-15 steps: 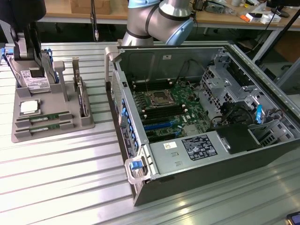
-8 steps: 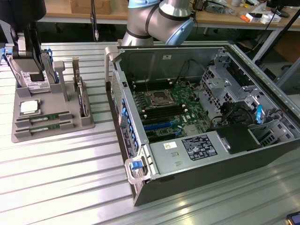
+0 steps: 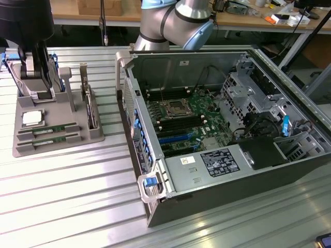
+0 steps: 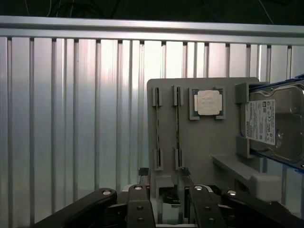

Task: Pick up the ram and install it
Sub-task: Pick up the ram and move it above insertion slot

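Zero grasped by the claw (image 4: 163, 175): hung released, with fingers (image 4: 140, 199) spread apart, over one end of the grey tray (image 4: 199, 156). Just ahead of the fingertips, found the ram (image 4: 177, 135) lying lengthwise in its slot, untouched, with a second ram stick (image 4: 157, 137) close beside it in a parallel slot. Farther out on the tray, noted the square processor (image 4: 207, 103), and beyond that the hard drive (image 4: 273, 121) standing on edge. Well apart from the claw, toward the exterior view's right, saw the open computer case (image 3: 222, 170) with its motherboard (image 3: 181, 119) exposed.
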